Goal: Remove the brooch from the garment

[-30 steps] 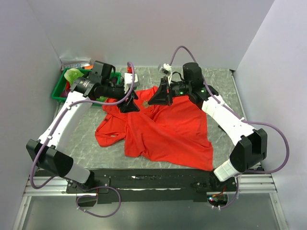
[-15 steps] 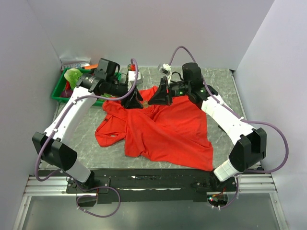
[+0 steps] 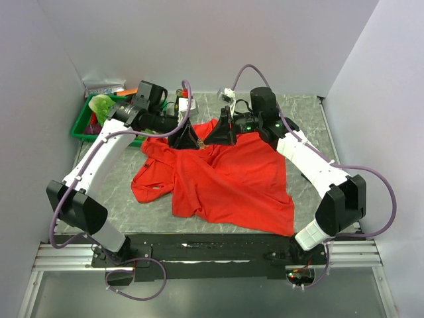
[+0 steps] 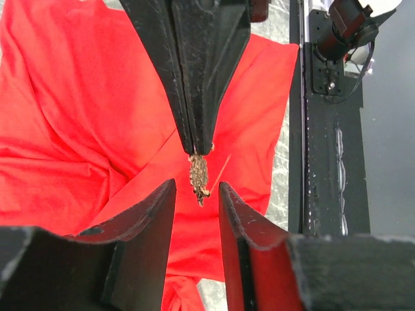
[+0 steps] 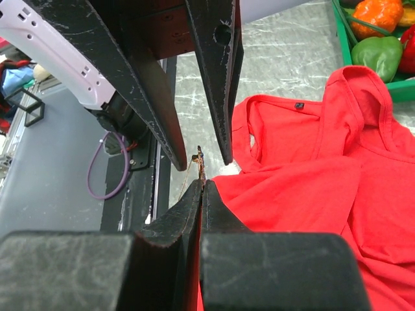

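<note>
1. My left end effector (image 3: 183, 138) has travelled in from the left and now meets my right end effector (image 3: 220, 134) tip to tip, over the far edge of the shirt (image 3: 232, 179) spread on the tabletop (image 3: 305, 112).
2. The left fingers (image 4: 162, 194) have narrowed during this approach. They stand apart, one on each side of the brooch (image 4: 198, 178), with a visible gap on both sides and no contact.
3. The brooch is a small yellowish pin. It projects from the tips of my right end effector, directly between my left fingers. A fine thread (image 4: 220, 172) runs beside it.
4. My right end effector has not changed: its fingers are pressed together, clamped on the brooch at its base.

Result: the approach is complete and the second pinch is closing. I judge the removal already done.
</note>
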You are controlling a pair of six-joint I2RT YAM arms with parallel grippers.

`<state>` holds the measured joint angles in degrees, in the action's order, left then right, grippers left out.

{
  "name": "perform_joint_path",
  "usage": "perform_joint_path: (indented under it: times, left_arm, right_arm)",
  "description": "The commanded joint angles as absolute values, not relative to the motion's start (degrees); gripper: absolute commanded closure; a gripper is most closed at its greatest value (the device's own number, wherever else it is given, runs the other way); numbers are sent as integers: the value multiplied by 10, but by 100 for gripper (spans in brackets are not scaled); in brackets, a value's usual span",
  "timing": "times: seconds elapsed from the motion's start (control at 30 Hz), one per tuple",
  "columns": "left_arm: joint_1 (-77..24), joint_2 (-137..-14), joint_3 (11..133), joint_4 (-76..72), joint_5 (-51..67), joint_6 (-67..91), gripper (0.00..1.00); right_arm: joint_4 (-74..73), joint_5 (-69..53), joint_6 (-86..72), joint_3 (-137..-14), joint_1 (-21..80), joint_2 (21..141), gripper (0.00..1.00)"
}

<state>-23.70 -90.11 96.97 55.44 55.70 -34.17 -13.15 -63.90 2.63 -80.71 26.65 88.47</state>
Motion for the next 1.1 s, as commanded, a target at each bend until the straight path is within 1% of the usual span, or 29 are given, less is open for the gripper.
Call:
perform_joint_path:
  times: [0.0,0.2,0.27,0.47,0.77,0.93,1.07]
  left_arm:
    - [-241,-908,991,529,584,-326,63]
    - [-242,-904,976,495,584,-298,63]
    - [-243,-902,969,477,584,-287,64]
    - [-245,-889,941,425,572,-248,66]
    - [-248,-896,934,410,555,-222,69]
    - [-249,-899,928,400,536,-211,73]
    - [-252,-913,931,422,512,-231,77]
  right_arm:
    - [-120,-636,26,-829,271,888,100]
    - [-98,-639,1,-821,272,889,100]
    - [-87,-642,-26,-818,271,890,100]
    - [-76,-645,-42,-818,271,896,100]
    - [-76,-648,-41,-821,271,896,100]
    - [-72,-650,-44,-819,272,895,100]
    - [-57,-663,-51,-822,270,891,100]
